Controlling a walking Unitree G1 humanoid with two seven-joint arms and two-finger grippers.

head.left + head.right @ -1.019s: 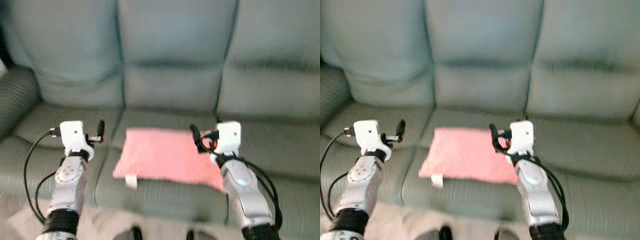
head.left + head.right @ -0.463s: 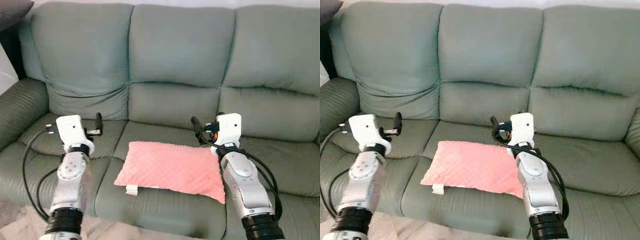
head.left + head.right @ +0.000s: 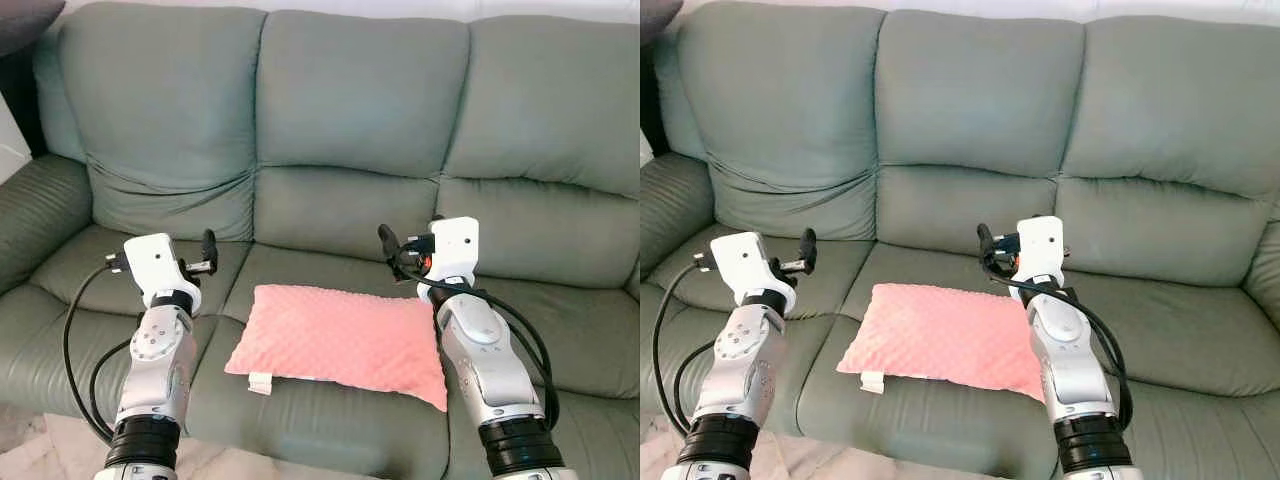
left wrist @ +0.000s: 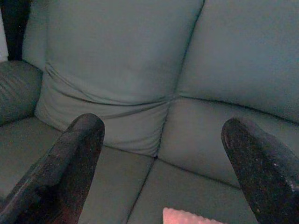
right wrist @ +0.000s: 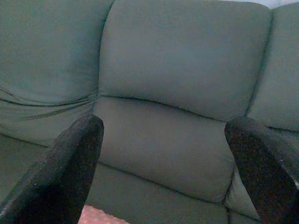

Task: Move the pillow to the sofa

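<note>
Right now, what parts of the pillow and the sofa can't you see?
- Pink pillow: its far right corner is hidden behind the right arm in both eye views. The left wrist view cuts off all but a pink sliver at its edge.
- White tag on the pillow: too small to read.
- Green sofa: its right end and front base run off the picture edges.

1. My head cameras are looking forward and down at the sofa [image 3: 350, 130] from close by, sharing nearly the same scene.
2. My wrist cameras are each looking along open fingers [image 4: 70, 158] at the sofa's backrest, closer in.
</note>
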